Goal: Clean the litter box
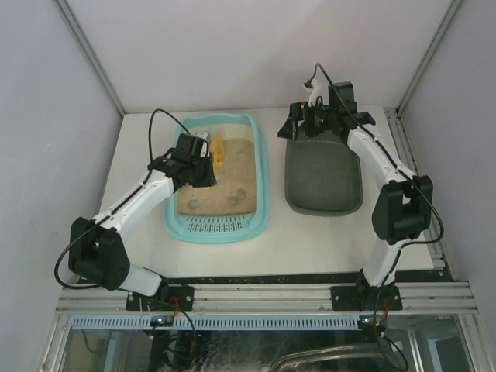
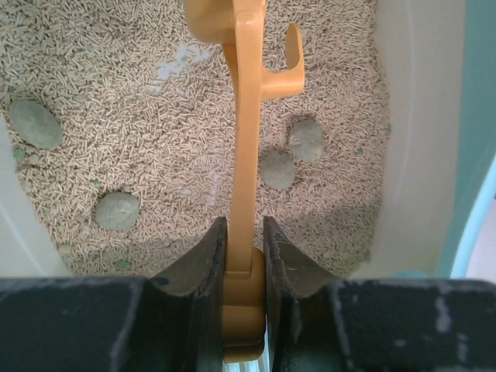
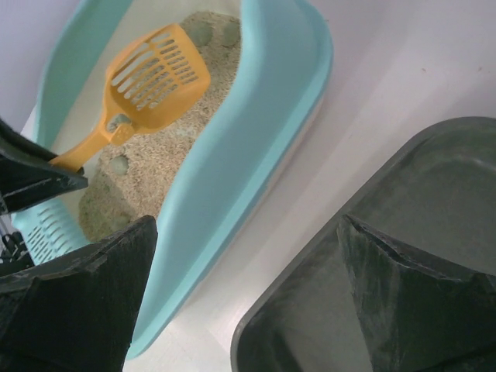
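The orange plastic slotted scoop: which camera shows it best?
Right wrist view: the orange plastic slotted scoop shows its head and most of its handle. Left wrist shows only the handle, clamped in the left gripper; top view, a small orange sliver.

The left arm (image 1: 132,205) reaches forward from its base, elbow low at the left, forearm angled up to the right. The left gripper (image 2: 243,232) has its fingers (image 2: 203,267) pressed tight on the handle of a scoop (image 2: 244,116). The right arm (image 1: 380,159) bends at the far right and stretches toward the back. The right gripper (image 3: 246,225) points mostly sideways to the left, its fingers spread wide.
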{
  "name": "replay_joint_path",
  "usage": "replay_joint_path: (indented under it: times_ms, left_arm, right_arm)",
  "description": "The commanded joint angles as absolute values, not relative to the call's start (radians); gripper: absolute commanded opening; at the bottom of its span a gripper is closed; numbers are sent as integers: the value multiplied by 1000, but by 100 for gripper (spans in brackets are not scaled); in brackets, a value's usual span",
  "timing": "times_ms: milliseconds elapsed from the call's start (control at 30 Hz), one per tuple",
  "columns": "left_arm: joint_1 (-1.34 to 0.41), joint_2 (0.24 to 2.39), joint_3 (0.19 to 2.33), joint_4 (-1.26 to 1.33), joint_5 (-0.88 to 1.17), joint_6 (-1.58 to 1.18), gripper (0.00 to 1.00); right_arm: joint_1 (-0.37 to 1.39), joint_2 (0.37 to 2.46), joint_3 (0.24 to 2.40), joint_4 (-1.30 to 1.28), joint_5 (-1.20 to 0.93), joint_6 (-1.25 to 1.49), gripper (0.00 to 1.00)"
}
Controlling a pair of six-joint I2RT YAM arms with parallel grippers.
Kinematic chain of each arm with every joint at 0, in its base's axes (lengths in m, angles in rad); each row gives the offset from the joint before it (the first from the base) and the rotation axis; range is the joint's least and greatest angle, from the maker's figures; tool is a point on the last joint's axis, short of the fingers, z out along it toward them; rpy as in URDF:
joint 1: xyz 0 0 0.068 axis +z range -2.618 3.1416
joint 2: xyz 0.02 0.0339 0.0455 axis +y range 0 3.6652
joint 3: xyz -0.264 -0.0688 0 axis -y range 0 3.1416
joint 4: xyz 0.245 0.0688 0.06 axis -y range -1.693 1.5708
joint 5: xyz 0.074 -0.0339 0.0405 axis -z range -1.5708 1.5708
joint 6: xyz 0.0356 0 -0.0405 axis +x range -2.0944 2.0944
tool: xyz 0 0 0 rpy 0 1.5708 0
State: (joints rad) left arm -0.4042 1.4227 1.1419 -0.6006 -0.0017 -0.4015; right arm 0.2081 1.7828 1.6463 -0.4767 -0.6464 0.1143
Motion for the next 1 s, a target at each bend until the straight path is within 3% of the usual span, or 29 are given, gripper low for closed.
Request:
replay_joint_path:
  times_ms: [0, 667, 967]
  left_arm:
    - [-398, 1477, 1228, -558, -44, -343, 0]
    - [-403, 1772, 1399, -498, 118, -324, 0]
    - [-440, 1775, 1385, -588, 4, -301, 0]
  right_arm:
    - [237, 1851, 1722, -366, -585, 188, 100]
    - [309, 2038, 1830, -340, -591, 248, 100]
    - [331, 2132, 1867, -394, -525, 281, 100]
